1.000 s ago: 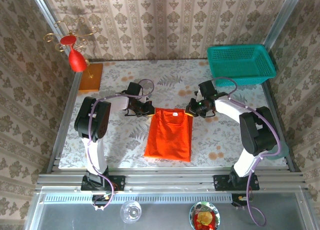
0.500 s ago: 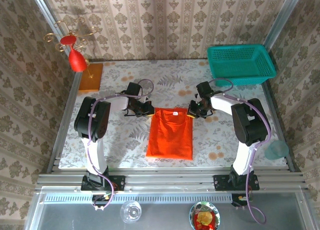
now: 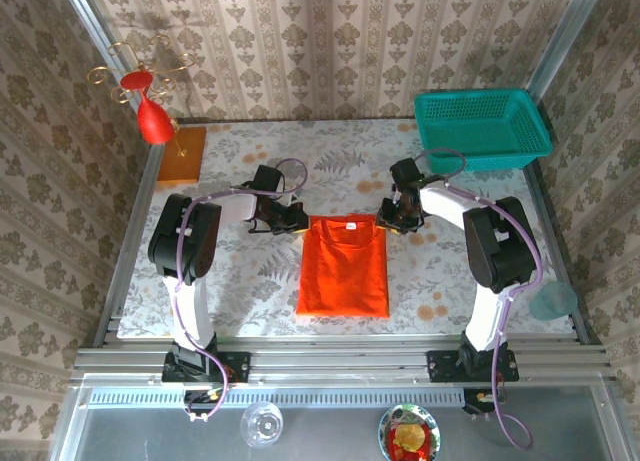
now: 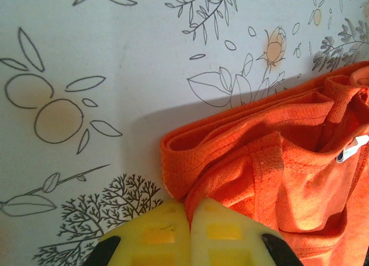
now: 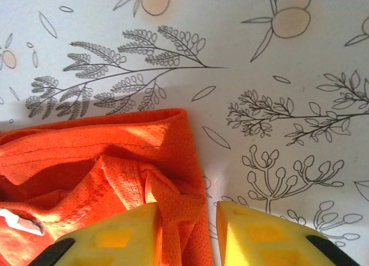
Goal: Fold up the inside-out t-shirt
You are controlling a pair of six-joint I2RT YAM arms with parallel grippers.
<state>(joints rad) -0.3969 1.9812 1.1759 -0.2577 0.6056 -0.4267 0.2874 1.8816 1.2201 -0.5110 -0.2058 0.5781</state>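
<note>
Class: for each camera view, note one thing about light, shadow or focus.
Top external: even light, sharp; the ornament shadows the wallpaper. Left wrist: the t-shirt casts a soft shadow on the table; the left pincer looks soft. Right wrist: bright patch on the t-shirt; the right pincer looks soft.

Left pincer (image 4: pixel 189 205) closed, right pincer (image 5: pixel 187 211) parted

I'm working a lab cell dressed as a home, beige damask wallpaper panels (image 3: pixel 330 41) on three sides, aluminium frame rail (image 3: pixel 340 359) near, floral-print white tabletop (image 3: pixel 340 156).
</note>
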